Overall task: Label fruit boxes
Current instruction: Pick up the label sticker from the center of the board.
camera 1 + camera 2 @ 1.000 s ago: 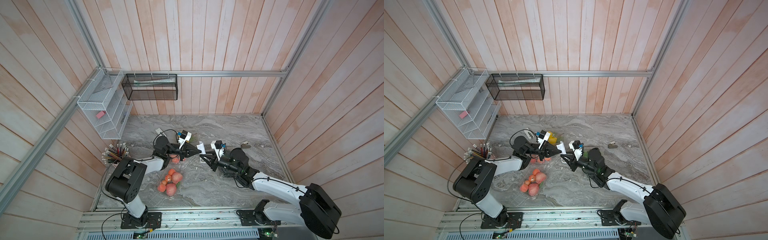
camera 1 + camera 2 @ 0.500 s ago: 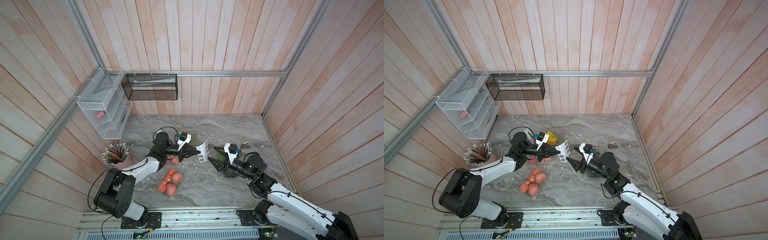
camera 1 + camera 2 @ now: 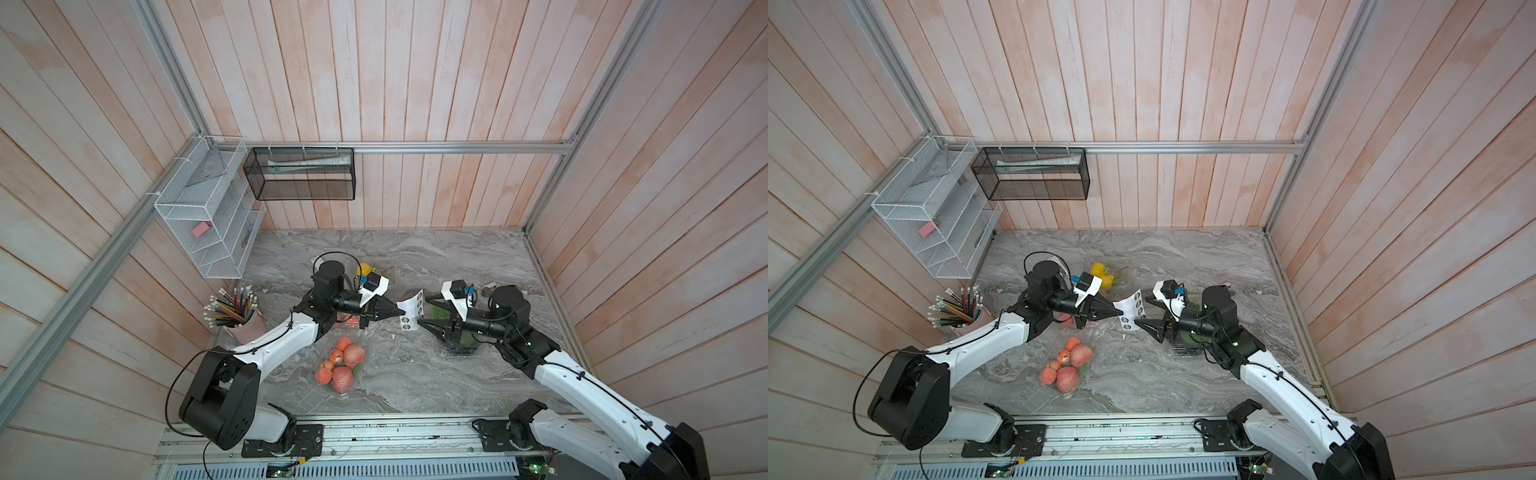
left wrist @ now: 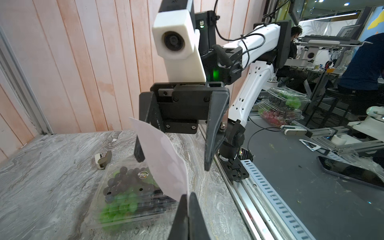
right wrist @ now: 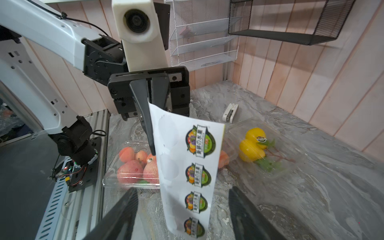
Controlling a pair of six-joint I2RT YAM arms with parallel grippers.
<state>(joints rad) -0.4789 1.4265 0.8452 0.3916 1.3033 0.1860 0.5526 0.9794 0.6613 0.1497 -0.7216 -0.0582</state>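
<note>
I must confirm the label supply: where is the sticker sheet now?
In a top view the sticker sheet hangs above the middle of the table, pinched by the shut left gripper, its free end inside the open right gripper.

Yellow-fruit box (image 3: 1105, 277), apple box (image 3: 1066, 368), grape box (image 4: 126, 193): clear, flat, well apart

Pale pink wooden plank walls (image 3: 415, 83) enclose a grey marbled desk (image 3: 457, 257) on three sides, with aluminium rails (image 3: 457, 147) along the edges. A white wire rack (image 3: 199, 216) and a black mesh shelf (image 3: 299, 183) hang by one far corner.
</note>
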